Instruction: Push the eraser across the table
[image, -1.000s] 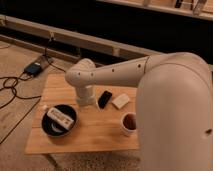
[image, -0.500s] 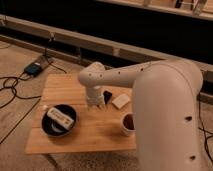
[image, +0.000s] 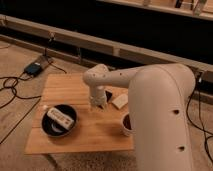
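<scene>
In the camera view, the gripper (image: 98, 103) hangs low over the middle of the table (image: 62, 87), just beside the eraser (image: 108, 95), likely so it can shove it along. The claw is partly spread, not pressed together.

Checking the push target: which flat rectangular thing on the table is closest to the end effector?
The black eraser, right beside the end effector at the table's middle; the cream block lies beyond it, the white strip sits in the bowl.
</scene>
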